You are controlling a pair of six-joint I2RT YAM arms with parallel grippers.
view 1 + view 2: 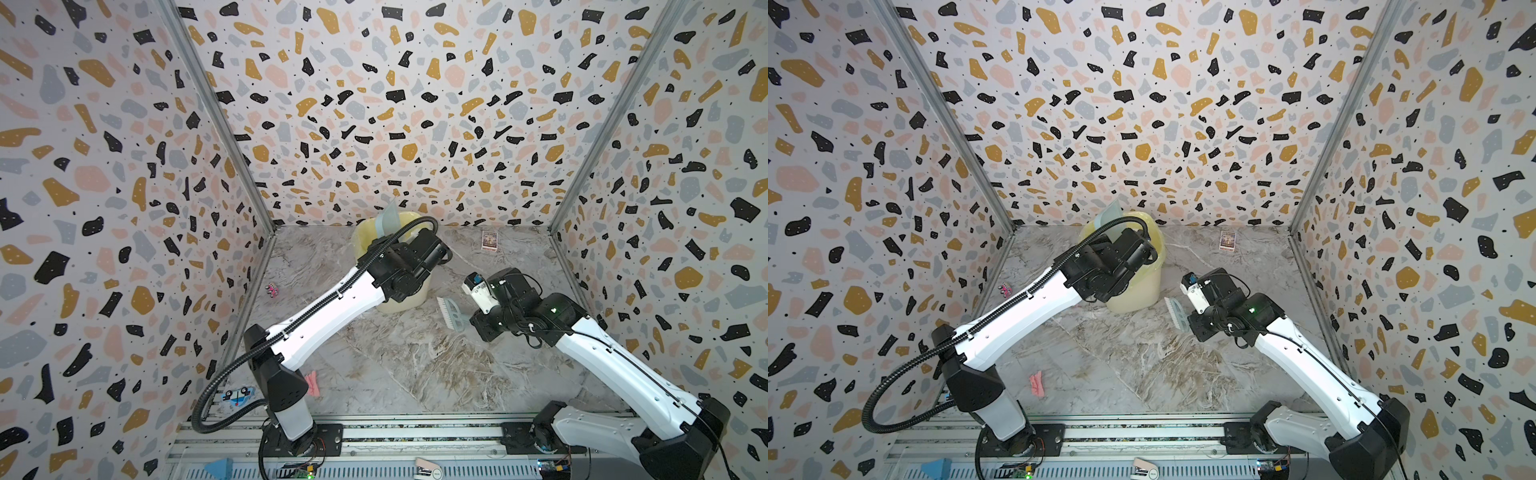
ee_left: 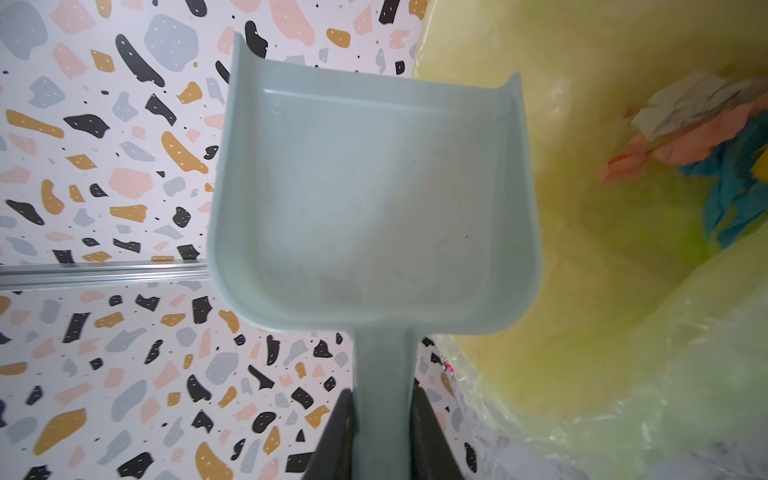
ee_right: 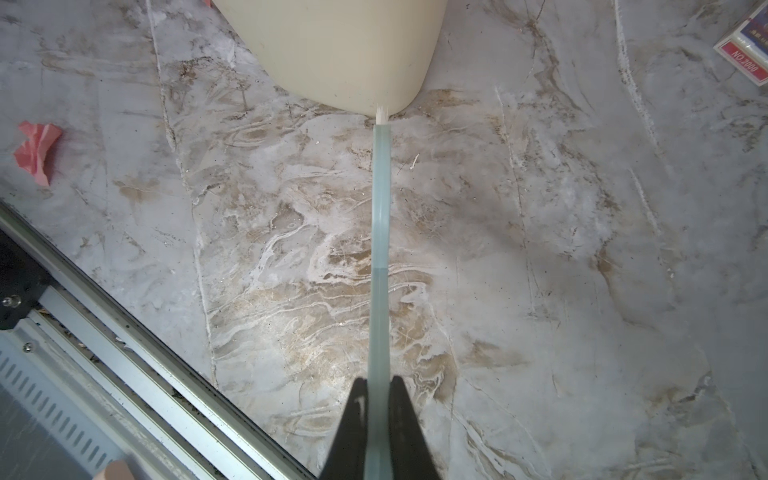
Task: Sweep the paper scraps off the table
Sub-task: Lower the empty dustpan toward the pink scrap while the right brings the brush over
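Emptying is the step in hand: the left hand (image 2: 382, 395) pinches the handle of a pale green plastic dustpan (image 2: 374, 199), held bare at the rim of the yellow-lined cream bin (image 1: 409, 299) near 12 o'clock on the marble-patterned tabletop (image 1: 415, 365). White, pink and blue paper scraps (image 2: 685, 137) lie inside it. One crumpled pink scrap (image 1: 312, 384) lies at 8 o'clock. The right hand (image 3: 378, 386) clamps a pale green white-bristled brush (image 1: 451, 313). Next, probably, both tools must reach that scrap.
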